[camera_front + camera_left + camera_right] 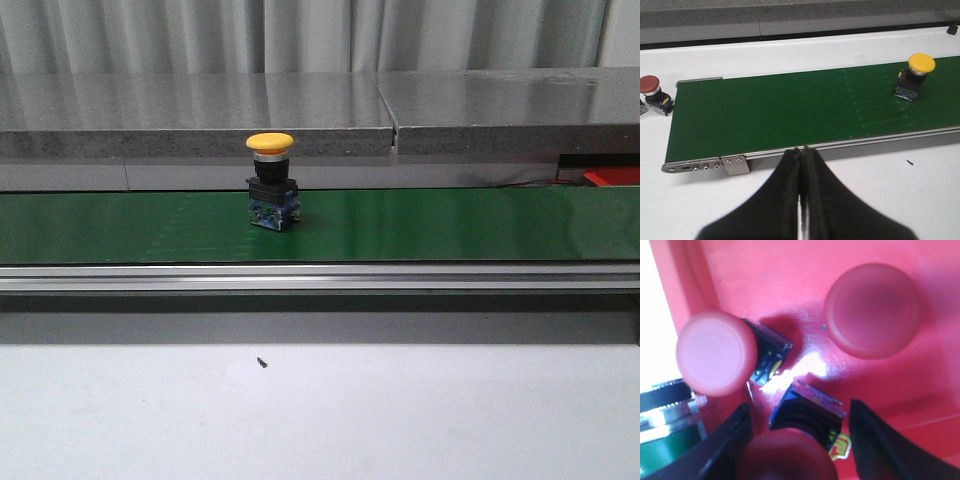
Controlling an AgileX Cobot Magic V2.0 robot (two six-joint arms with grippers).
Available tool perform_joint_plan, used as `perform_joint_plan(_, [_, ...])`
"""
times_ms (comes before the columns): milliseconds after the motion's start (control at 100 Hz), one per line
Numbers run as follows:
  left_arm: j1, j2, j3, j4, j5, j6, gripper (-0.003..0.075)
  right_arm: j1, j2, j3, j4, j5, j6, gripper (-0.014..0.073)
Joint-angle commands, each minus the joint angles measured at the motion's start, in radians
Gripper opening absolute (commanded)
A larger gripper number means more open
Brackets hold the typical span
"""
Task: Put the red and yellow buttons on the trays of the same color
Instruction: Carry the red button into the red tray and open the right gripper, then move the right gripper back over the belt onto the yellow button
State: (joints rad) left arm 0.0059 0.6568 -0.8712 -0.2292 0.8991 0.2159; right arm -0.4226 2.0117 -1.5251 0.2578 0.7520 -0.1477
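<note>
A yellow button [270,180] stands upright on the green conveyor belt [450,225]; it also shows in the left wrist view [917,75]. A red button [652,90] lies on the white table beyond the belt's end. My left gripper [801,150] is shut and empty, over the white table by the belt's near rail. My right gripper [800,406] has closed inside the red tray [790,275]. A red button [800,450] sits between its fingers, held by them. Two more red buttons [715,352] [872,310] lie in the tray. No yellow tray is in view.
A corner of the red tray [612,177] shows at the far right behind the belt. A grey raised ledge [300,115] runs behind the belt and an aluminium rail [320,277] along its front. A small dark speck [261,362] lies on the white table.
</note>
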Motion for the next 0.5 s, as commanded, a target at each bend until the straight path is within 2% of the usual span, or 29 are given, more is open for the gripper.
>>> perform_joint_plan(0, [-0.007, 0.0, -0.025, -0.017, -0.067, 0.0, -0.0019, 0.005, -0.038, -0.024, 0.027, -0.038, -0.003, 0.0163])
perform_joint_plan(140, [-0.007, 0.0, -0.025, -0.017, -0.067, 0.0, -0.0019, 0.021, -0.023, -0.024, 0.028, -0.028, -0.015, 0.0188])
perform_joint_plan(190, [-0.007, 0.0, -0.025, -0.017, -0.067, 0.0, -0.0019, 0.023, -0.023, -0.024, 0.028, -0.027, -0.015, 0.0241])
perform_joint_plan(350, [-0.007, 0.0, -0.025, -0.017, -0.067, 0.0, -0.0019, 0.025, -0.027, -0.028, 0.028, -0.025, -0.015, 0.0494])
perform_joint_plan(490, [-0.007, 0.0, -0.025, -0.017, -0.067, 0.0, -0.0019, 0.025, -0.052, -0.028, 0.026, -0.027, -0.015, 0.0546])
